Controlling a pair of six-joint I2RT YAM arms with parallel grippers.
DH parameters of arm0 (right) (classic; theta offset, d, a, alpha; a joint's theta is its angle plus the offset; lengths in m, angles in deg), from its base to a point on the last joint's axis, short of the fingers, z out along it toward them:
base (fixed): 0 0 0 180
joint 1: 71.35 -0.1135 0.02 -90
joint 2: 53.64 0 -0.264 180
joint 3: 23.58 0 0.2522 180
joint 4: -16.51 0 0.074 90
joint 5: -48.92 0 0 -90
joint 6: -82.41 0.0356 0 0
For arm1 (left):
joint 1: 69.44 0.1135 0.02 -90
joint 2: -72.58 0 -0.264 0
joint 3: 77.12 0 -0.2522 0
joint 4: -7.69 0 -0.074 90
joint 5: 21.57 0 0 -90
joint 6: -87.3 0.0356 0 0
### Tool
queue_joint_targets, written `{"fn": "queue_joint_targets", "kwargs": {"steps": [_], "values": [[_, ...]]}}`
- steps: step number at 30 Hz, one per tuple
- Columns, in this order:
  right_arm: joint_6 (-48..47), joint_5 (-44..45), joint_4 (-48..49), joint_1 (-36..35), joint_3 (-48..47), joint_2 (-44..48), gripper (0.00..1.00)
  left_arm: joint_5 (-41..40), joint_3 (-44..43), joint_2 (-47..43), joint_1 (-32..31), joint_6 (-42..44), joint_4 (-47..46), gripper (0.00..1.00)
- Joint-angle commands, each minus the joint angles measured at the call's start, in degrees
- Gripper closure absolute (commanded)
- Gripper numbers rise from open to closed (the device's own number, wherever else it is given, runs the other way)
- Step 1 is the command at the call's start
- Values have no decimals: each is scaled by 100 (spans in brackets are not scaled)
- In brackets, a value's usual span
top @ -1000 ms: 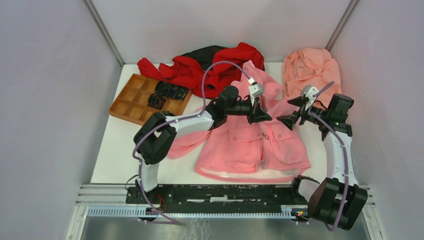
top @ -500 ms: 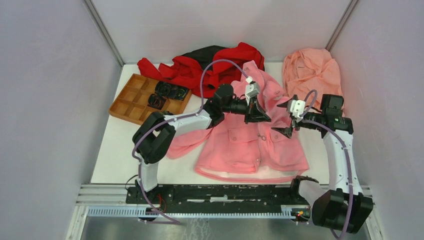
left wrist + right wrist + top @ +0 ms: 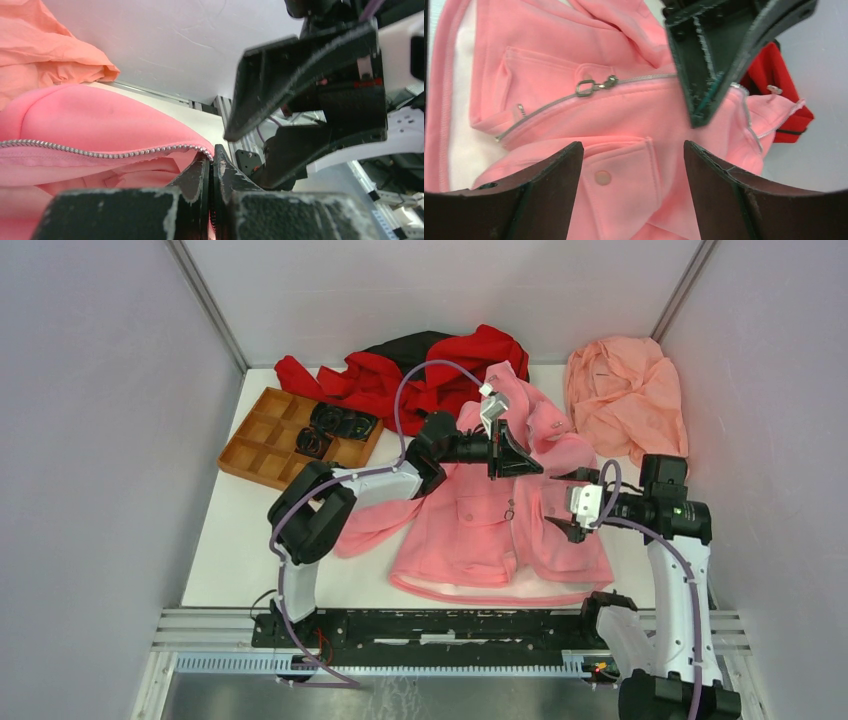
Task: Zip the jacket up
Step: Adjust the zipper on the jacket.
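The left hand (image 3: 516, 462) has its fingers pressed together, clamped on the zipper edge of the jacket (image 3: 470, 535) near the top of the front opening. In the left wrist view the zipper teeth (image 3: 100, 152) run in from the left and end right at the closed fingertips (image 3: 202, 167), with the fleece held up off the table (image 3: 235, 535). The left arm reaches forward and to its right, forearm roughly level, crossing the jacket's sleeve.

The right hand (image 3: 563, 504) is spread wide apart and holds nothing. It points leftward from an upright arm at the table's right edge and hovers over the jacket's front panel. Its wrist view shows the zipper pull (image 3: 586, 88) lying ahead of the open fingers, not between them, on the line of teeth that leads up to the left hand.

The jacket lies front up in the middle of the table, hem toward the near edge. Its hood touches a red-and-black garment (image 3: 400, 375) at the far edge. A peach cloth (image 3: 625, 390) fills the far right corner, and a brown tray (image 3: 262, 440) sits far left. Bare table shows left of the sleeve, and the right arm stands close to the right wall.
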Motion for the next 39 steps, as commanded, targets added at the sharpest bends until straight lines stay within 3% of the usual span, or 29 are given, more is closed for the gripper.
{"fn": "queue_joint_targets", "kwargs": {"steps": [1, 7, 14, 17, 21, 32, 34, 39], "values": [[-372, -212, -435, -91, 321, 52, 25, -465, -40, 143, 24, -982, -826, 98], [619, -846, -132, -300, 660, -119, 38, -900, -40, 157, -14, -1350, -1068, 98], [2424, -1491, 965, -336, 1211, -448, 42, -1260, -59, 140, -46, -1653, -1196, 98], [2541, -1685, 991, -336, 1383, -644, 45, -1366, -73, 135, -54, -1709, -1201, 98], [2553, -1373, 940, -336, 1279, -893, 46, -1452, -122, 147, -81, -1792, -1184, 98], [5155, -1209, 2901, -353, 1608, -571, 45, -1856, -189, 186, -121, -2067, -1157, 98], [5945, -1049, 3624, -362, 1733, -395, 46, -1921, -194, 196, -128, -2109, -1176, 98], [9761, -170, 6910, -418, 2848, 410, 46, -2095, -190, 193, -151, -2287, -1287, 98]]}}
